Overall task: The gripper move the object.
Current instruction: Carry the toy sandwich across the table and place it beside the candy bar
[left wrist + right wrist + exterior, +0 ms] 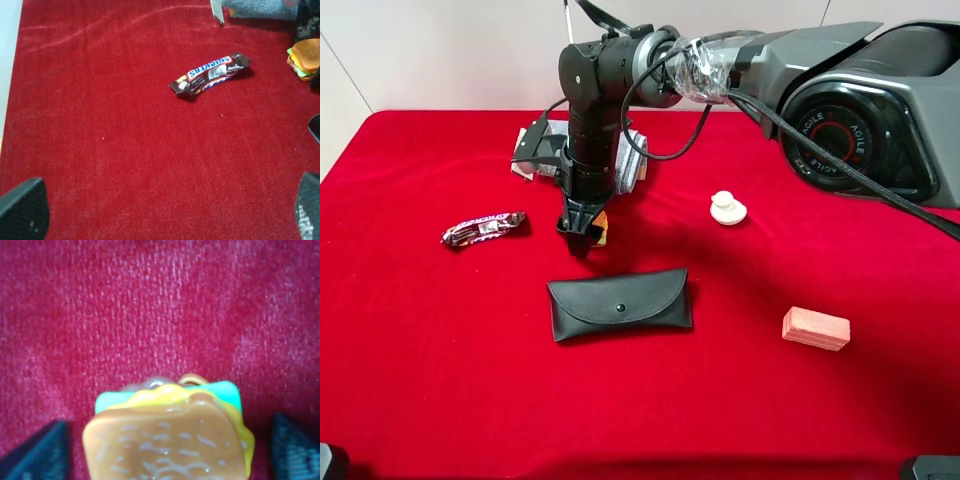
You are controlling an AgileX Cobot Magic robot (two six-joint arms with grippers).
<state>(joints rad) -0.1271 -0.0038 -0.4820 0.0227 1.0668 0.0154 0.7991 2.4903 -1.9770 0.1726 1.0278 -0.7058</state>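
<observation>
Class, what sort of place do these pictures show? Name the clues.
Probably a robot test table: a red cloth, the right hand straddling a toy sandwich, and unrelated props like a Snickers bar.

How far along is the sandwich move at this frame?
Done: the right gripper is at the toy sandwich, fingers either side of it. In hand: jaws stand open, no grip any more; the sandwich seems to lie on the red cloth. Remaining: pulling the hand back.
</observation>
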